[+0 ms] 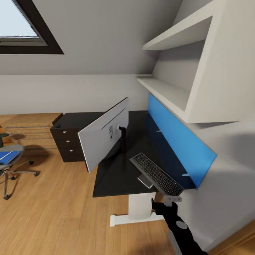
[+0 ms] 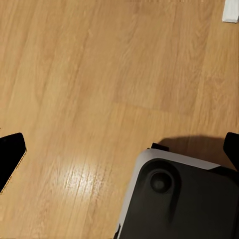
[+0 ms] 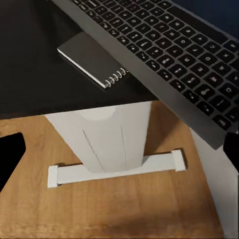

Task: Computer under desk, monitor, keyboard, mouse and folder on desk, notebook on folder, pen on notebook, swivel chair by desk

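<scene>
The monitor [image 1: 102,140] stands on the black desk [image 1: 117,177] with its grey back towards me. The keyboard [image 1: 156,173] lies at an angle at the desk's front right. It partly covers the grey notebook [image 1: 144,181] and its near end overhangs the desk edge. My right gripper [image 1: 172,199] is open just below that end. The right wrist view shows the keyboard [image 3: 169,55], the spiral notebook [image 3: 92,59] and my right gripper [image 3: 122,154]. The blue folder [image 1: 9,156] lies on the swivel chair [image 1: 10,166] at far left. My left gripper [image 2: 119,149] hangs open over bare floor. The mouse, pen and computer are out of view.
The desk's white leg and foot [image 1: 136,210] stand close ahead of my right arm. Black drawers [image 1: 67,141] and low wooden cabinets [image 1: 32,125] are at the left, white wall shelves [image 1: 170,88] above the blue back panel [image 1: 177,141]. Part of my base [image 2: 174,199] shows beneath the left gripper.
</scene>
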Available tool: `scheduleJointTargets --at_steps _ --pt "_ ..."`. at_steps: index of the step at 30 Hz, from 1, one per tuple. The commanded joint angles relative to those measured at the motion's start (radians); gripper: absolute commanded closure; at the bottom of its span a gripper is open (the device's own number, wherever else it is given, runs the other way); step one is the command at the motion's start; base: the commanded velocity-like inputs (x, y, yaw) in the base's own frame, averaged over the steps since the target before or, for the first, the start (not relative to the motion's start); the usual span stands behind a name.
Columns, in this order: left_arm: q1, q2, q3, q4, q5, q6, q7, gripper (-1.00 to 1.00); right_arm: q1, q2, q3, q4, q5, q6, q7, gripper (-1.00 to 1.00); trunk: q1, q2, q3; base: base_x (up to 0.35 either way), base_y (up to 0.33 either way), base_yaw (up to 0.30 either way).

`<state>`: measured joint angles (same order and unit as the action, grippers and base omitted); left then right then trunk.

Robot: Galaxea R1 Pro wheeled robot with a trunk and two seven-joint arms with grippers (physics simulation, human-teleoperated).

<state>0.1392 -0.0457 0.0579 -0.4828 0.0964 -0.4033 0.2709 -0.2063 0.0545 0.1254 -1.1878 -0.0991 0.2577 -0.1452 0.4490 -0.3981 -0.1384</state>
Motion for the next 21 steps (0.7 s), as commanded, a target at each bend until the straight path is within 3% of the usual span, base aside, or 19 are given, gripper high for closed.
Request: scheduleJointTargets --at_steps 1,4,9,10,21 --pt "0.000 0.000 0.001 -0.002 0.010 -0.003 -0.004 -1.00 -0.002 -0.003 -0.008 0.006 -0.012 0.017 -0.008 -1.00 0.001 -0.002 -0.002 0.226 0.000 0.000" --pt "0.000 0.003 0.002 -0.002 0.010 -0.003 -0.004 -1.00 -0.011 -0.012 -0.060 0.027 -0.016 0.042 -0.005 -1.00 0.001 -0.002 -0.002 0.263 0.000 0.000" --pt "0.000 0.009 0.002 -0.002 0.011 -0.004 -0.003 -1.00 -0.025 -0.020 -0.114 0.041 -0.018 0.053 -0.003 -1.00 0.001 -0.002 -0.002 0.295 0.000 0.000" --pt "0.000 0.012 0.002 -0.002 0.011 -0.004 -0.003 -1.00 -0.028 -0.033 -0.135 0.044 -0.019 0.042 -0.001 -1.00 0.001 -0.002 -0.002 0.109 0.000 0.000" --pt "0.000 0.021 0.003 -0.002 0.013 -0.005 -0.002 -1.00 -0.030 -0.068 -0.191 0.051 -0.021 -0.038 0.029 -1.00 0.001 -0.002 -0.002 0.090 0.000 0.000"
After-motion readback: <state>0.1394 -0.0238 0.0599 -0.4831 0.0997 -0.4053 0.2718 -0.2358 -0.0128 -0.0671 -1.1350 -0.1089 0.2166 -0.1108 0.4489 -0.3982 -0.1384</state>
